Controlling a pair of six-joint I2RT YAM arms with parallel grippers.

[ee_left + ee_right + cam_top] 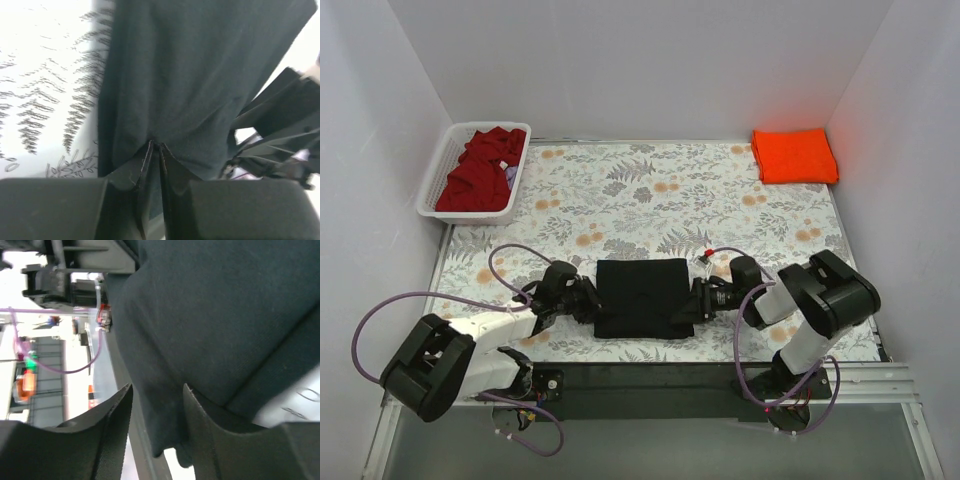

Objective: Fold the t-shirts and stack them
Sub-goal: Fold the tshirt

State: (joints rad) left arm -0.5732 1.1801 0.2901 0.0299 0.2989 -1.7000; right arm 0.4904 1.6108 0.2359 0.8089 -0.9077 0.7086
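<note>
While the left hand (pixel 156 145) pinches shut on the black t-shirt (pixel 642 295) and the right hand (pixel 157 388) is part open at its opposite edge, I count three shirts: this one, one folded orange t-shirt (pixel 794 155) far right, and one dark red t-shirt (pixel 480 170) in one white basket (pixel 432 188), all on a leaf-print tabletop (pixel 620 190) between white walls (pixel 650 60).

The table (pixel 650 200), covered in a leaf-and-flower print, carries a folded black t-shirt (pixel 640 295). Far back and left of that shirt sits a white slatted basket (pixel 434 182), and far back and right of it lies a folded orange t-shirt (pixel 794 155).
</note>
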